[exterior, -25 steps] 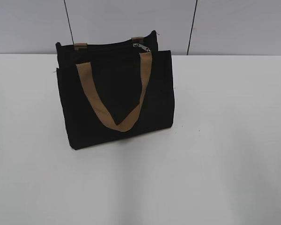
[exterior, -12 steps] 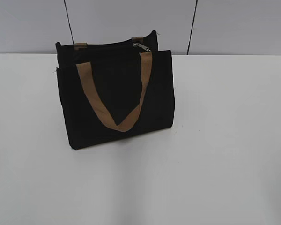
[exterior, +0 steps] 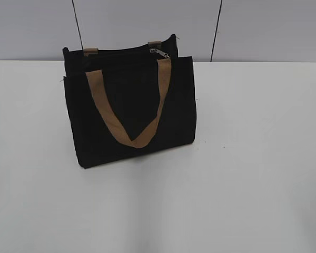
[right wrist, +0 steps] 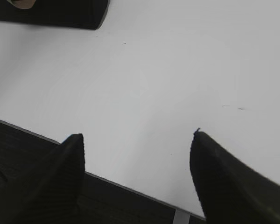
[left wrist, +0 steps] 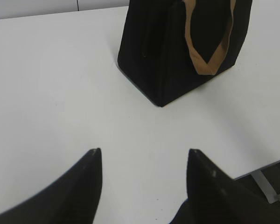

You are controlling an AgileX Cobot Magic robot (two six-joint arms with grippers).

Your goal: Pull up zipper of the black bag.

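Note:
A black bag [exterior: 131, 105] with tan handles [exterior: 129, 113] stands upright on the white table, left of the middle of the exterior view. Its silver zipper pull [exterior: 159, 52] sits at the right end of the top. Neither gripper shows in the exterior view. In the left wrist view the bag [left wrist: 177, 51] stands far ahead of my left gripper [left wrist: 144, 156], which is open and empty above the table. In the right wrist view my right gripper [right wrist: 137, 137] is open and empty over the table's front edge; a corner of the bag [right wrist: 60, 14] shows at the top left.
The white table [exterior: 253, 158] spreads around the bag. A grey panelled wall [exterior: 253, 26] stands behind it. The table's front edge [right wrist: 130, 189] with a dark area below shows in the right wrist view, and a metal frame part [left wrist: 268, 179] in the left wrist view.

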